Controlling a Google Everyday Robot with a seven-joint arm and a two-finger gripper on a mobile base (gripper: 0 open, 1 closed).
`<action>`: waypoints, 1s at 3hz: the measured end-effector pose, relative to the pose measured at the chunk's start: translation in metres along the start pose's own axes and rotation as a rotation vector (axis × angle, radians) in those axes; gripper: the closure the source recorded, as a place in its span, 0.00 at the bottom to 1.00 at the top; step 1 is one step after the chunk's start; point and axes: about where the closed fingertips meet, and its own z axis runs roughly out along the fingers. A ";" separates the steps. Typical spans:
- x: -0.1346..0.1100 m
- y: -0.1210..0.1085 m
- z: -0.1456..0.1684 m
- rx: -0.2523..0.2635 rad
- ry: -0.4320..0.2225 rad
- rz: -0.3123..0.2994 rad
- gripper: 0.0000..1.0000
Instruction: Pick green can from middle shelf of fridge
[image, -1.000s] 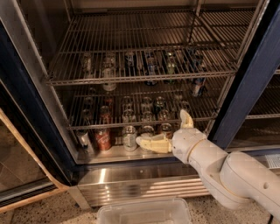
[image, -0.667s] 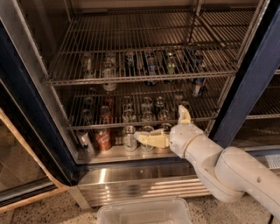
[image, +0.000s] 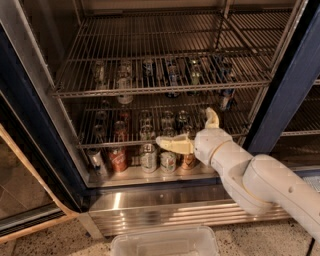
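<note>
Looking straight into the large display fridge (image: 295, 75) with dark blue frame and ribbed steel base, standing open. In from the lower right on a thick white arm (image: 270, 185): the cream 2-finger gripper (image: 185, 126), up at the front edge of the middle shelf (image: 100, 145), the lowest chrome wire-grid rack. Spread wide apart, pinching nothing: 1 finger (image: 172, 144) stretched left along the rack's front rods, the other pointing up. Framed in that gap, standing upright on the fridge floor beneath the rack among a row of similar cans (image: 120, 129): the small pale silvery-green can (image: 183, 120). Cannot tell about contact with either finger. Down on the solid pale fridge floor (image: 135, 175) beneath, lined up near the front: a red can (image: 118, 159), 2 white-and-green-labelled cans (image: 148, 157), an orange-brown can (image: 188, 161) just below the gripper. Higher up, another wire rack (image: 150, 89) with more cans (image: 172, 75) beneath it. At the bottom edge, a clear plastic bin (image: 165, 242).
</note>
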 end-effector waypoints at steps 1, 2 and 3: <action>-0.005 -0.040 0.016 0.067 -0.026 -0.024 0.00; -0.005 -0.040 0.016 0.067 -0.026 -0.024 0.00; -0.014 -0.043 0.030 0.075 -0.057 -0.030 0.00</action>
